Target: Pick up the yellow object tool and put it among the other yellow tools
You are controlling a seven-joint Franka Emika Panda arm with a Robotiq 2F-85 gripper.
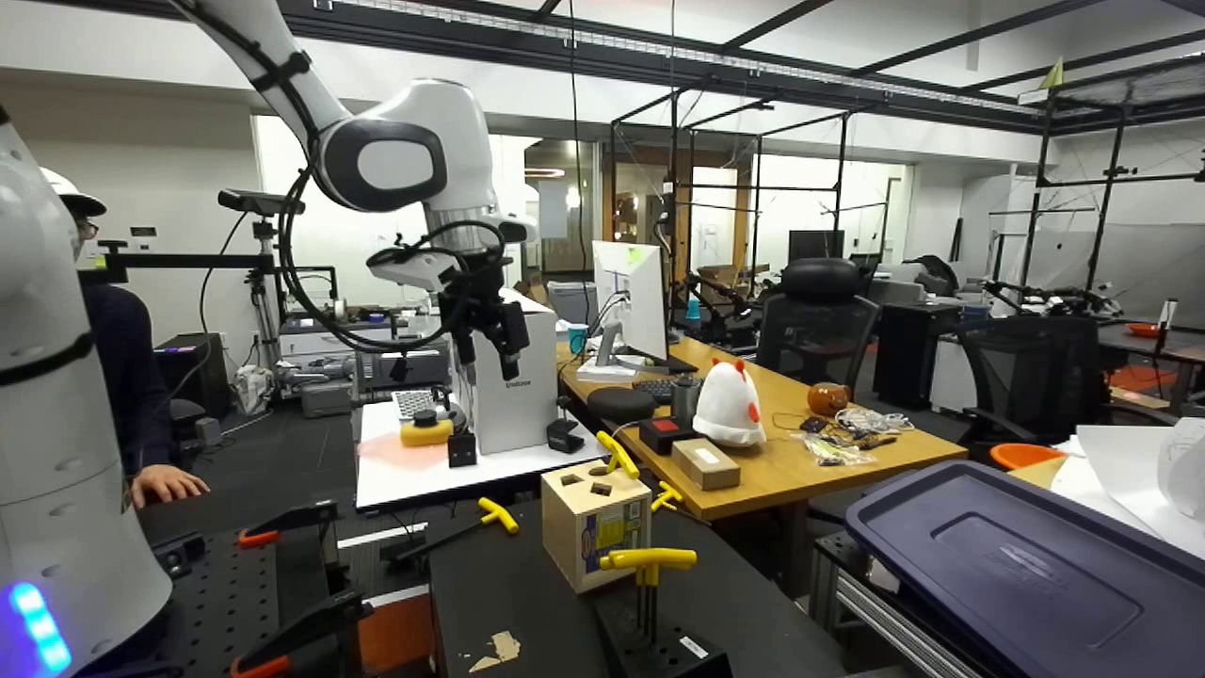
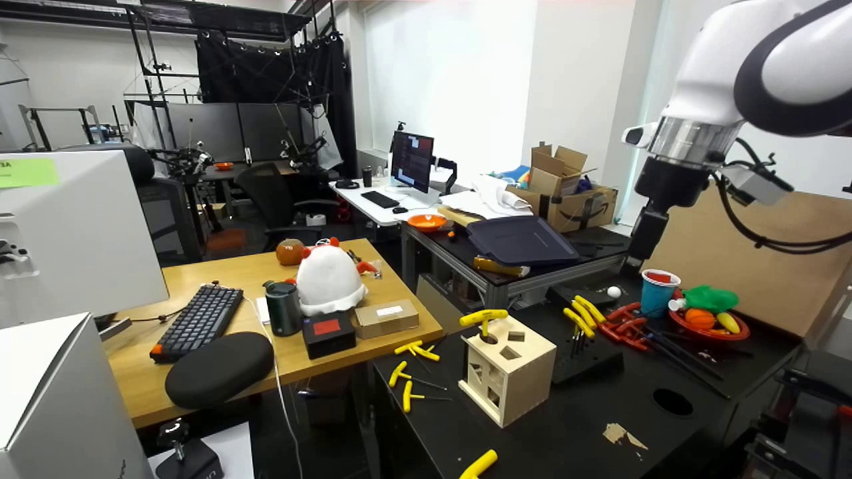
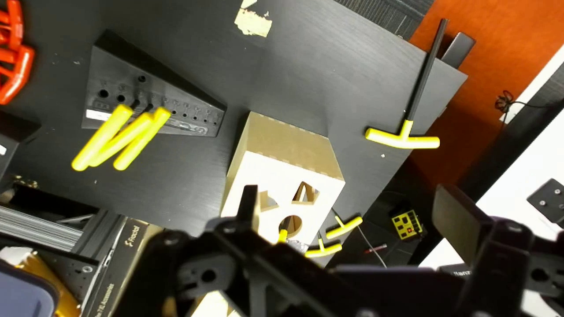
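Note:
Several yellow T-handled tools are on the black table. One yellow tool (image 2: pixel 484 317) stands in the round hole of the pale wooden box (image 2: pixel 529 379); the wrist view shows only part of it (image 3: pixel 283 235). A cluster of yellow tools (image 3: pixel 123 138) stands in a black stand (image 3: pixel 176 105) beside the box, also visible in an exterior view (image 1: pixel 650 560). Smaller yellow tools (image 3: pixel 345 227) lie on the box's other side. A larger yellow tool (image 3: pixel 403 140) with a black shaft lies at the table edge. My gripper (image 3: pixel 350 211) is open and empty, high above the table, also in an exterior view (image 1: pixel 490 361).
Red-handled tools (image 2: pixel 626 326), a blue cup (image 2: pixel 657 293) and an orange bowl (image 2: pixel 712 329) of toy food are past the stand. A wooden desk (image 2: pixel 413 319) with a white plush (image 2: pixel 329 279) adjoins the table. A dark bin lid (image 1: pixel 1026 565) lies on another table.

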